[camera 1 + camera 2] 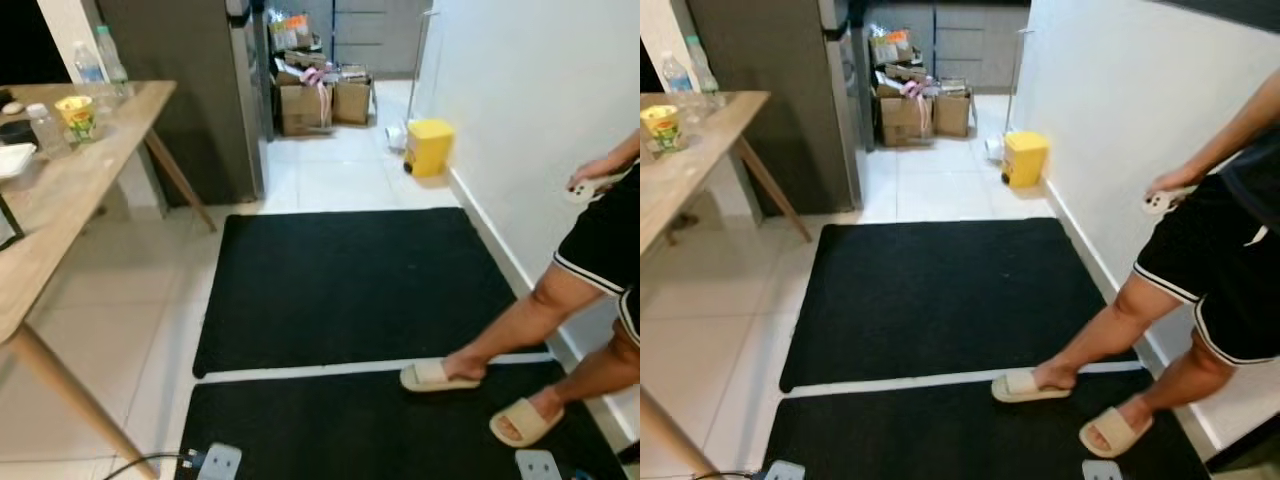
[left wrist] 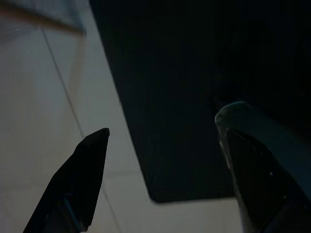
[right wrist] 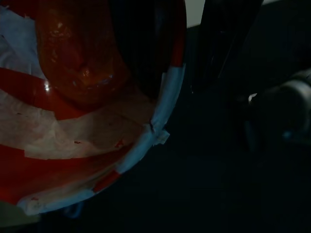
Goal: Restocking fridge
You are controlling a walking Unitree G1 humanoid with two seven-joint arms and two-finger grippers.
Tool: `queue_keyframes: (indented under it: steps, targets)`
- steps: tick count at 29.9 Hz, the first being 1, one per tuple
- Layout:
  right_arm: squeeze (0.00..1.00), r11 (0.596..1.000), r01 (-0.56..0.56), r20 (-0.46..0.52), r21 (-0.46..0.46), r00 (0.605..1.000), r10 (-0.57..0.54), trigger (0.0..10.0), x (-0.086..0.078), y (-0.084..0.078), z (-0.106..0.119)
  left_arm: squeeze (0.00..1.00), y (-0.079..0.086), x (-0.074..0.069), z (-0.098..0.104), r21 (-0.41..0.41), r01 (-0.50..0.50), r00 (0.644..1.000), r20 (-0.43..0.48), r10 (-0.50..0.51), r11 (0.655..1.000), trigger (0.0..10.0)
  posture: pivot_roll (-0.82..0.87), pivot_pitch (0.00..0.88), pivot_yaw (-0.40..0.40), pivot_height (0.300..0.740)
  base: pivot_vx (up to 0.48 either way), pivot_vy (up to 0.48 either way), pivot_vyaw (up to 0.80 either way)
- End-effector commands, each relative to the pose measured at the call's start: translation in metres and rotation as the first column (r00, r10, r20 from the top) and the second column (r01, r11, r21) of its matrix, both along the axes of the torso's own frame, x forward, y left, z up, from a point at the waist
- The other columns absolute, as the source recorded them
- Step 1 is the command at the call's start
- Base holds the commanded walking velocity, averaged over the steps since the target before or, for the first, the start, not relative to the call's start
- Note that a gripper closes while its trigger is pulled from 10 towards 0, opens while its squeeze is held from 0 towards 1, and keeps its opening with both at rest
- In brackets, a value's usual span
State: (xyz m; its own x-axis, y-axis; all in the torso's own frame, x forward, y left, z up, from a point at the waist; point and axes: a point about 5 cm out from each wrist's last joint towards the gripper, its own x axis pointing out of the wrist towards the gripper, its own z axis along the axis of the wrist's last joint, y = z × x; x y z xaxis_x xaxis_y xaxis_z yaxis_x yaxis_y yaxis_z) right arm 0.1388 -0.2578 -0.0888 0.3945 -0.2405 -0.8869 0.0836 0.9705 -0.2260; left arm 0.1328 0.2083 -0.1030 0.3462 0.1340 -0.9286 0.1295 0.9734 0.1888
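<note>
The dark grey fridge (image 1: 190, 90) stands at the back left with its door closed. In the right wrist view a red and white packet (image 3: 82, 121) sits very close to the camera, and my right gripper (image 3: 180, 53) seems shut on it, a dark finger (image 3: 218, 43) beside it. My left gripper (image 2: 164, 124) hangs open above the edge of a black mat (image 2: 194, 73) and pale floor tiles, with nothing between its fingers. On the wooden table (image 1: 90, 170) at the left stand water bottles (image 1: 108, 55) and a yellow cup (image 1: 77, 115).
Two black mats (image 1: 350, 290) cover the floor ahead. A person (image 1: 1200, 270) in sandals stands on the right by the white wall, holding a white controller (image 1: 1160, 202). A yellow bin (image 1: 430, 147) and cardboard boxes (image 1: 305, 105) sit beyond the fridge.
</note>
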Motion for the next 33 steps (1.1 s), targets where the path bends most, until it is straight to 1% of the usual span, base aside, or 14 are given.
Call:
queue_keyframes:
  steps: [1,12,33]
  targets:
    - [0.0,1.0,-0.014,0.013,-0.001,1.0,0.014,10.0,0.0031,0.0033,0.0002,0.0,0.0008,-0.0091,-0.0028,-0.009,-0.024,0.999,-0.028,0.023,1.0,10.0,-0.04,0.0,-0.024,0.74,0.0,0.0,0.0]
    - [0.0,1.0,-0.023,0.01,-0.005,1.0,0.023,10.0,0.0029,0.0032,0.0002,0.0,0.0022,-0.0077,-0.0022,0.006,-0.011,1.0,-0.029,0.011,1.0,10.0,-0.04,0.0,-0.024,0.74,0.0,0.0,0.0]
    - [0.0,0.999,-0.04,0.014,-0.025,0.999,0.04,10.0,0.0063,-0.0022,0.0031,0.0,0.0021,-0.0038,-0.0009,0.002,-0.003,1.0,-0.017,0.003,1.0,10.0,-0.05,0.0,-0.026,0.74,0.378,0.0,0.0]
